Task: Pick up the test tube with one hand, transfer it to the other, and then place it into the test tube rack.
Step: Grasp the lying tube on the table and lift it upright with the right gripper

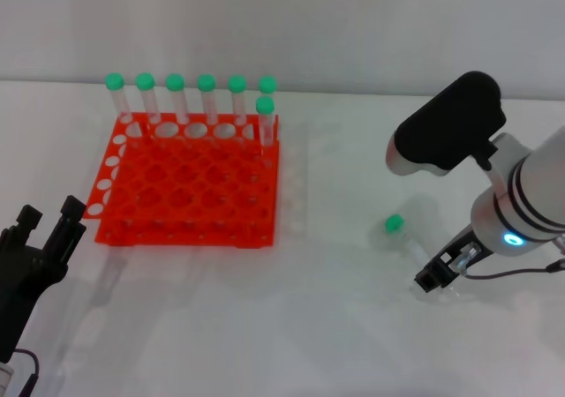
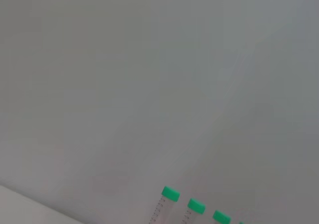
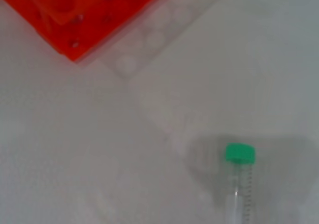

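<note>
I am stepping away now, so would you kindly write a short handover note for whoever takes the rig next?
Right gripper: low over the table, at the tip end of the loose test tube; whether it has closed on the tube cannot be told.
Left gripper: idle at the near left, just beside the rack, holding nothing.
Tube: cap pointing toward the rack, well to the rack's right.
Rack: seven capped tubes already stand along its far edge.
Done: the approach only.
Left: lift the tube, hand it to the left gripper, set it in a free hole.
</note>
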`<state>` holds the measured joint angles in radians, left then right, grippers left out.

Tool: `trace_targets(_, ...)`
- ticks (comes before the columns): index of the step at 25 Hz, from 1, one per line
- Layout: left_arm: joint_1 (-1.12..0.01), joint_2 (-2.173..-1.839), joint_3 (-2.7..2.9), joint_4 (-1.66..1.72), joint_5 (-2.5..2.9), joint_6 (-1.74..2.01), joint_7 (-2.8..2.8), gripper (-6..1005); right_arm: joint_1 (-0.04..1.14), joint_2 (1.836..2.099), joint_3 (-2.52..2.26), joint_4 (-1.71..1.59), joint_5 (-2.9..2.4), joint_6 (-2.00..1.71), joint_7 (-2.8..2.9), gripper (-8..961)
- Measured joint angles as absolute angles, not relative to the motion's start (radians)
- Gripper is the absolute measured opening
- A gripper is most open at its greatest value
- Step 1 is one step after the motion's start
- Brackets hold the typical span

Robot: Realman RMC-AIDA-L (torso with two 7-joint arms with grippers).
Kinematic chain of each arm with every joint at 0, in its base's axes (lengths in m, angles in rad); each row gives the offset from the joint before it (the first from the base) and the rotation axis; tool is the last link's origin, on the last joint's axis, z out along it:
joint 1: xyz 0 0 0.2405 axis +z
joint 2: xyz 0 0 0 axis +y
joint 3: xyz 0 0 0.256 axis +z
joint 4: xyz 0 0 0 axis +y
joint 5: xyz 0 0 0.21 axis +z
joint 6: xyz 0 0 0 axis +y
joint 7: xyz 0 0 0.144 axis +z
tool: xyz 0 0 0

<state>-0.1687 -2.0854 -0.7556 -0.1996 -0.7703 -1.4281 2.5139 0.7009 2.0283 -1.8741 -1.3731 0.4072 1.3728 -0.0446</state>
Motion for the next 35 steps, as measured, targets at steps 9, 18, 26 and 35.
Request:
trace_targets(9,-0.177,-2.084,-0.756,-0.187,-0.771,-1.428,2.514,745,0.738,2.028,-1.905,-1.294,0.418,1.334,-0.011,587)
trace_targets(18,-0.178,-2.085,-0.756,-0.187,-0.772,-1.429,2.514,739,0.794,2.028,-1.905,-1.196,0.458,1.313,-0.016,484)
trace_targets(26,-0.179,-2.084,-0.758,-0.187,-0.792,-1.431,2.514,733,0.815,2.028,-1.906,-1.166,0.467,1.313,-0.021,412)
trace_targets(35,-0.181,-2.083,-0.758,-0.179,-0.798,-1.435,2.513,727,0.821,2.028,-1.91,-1.146,0.492,1.308,-0.045,234)
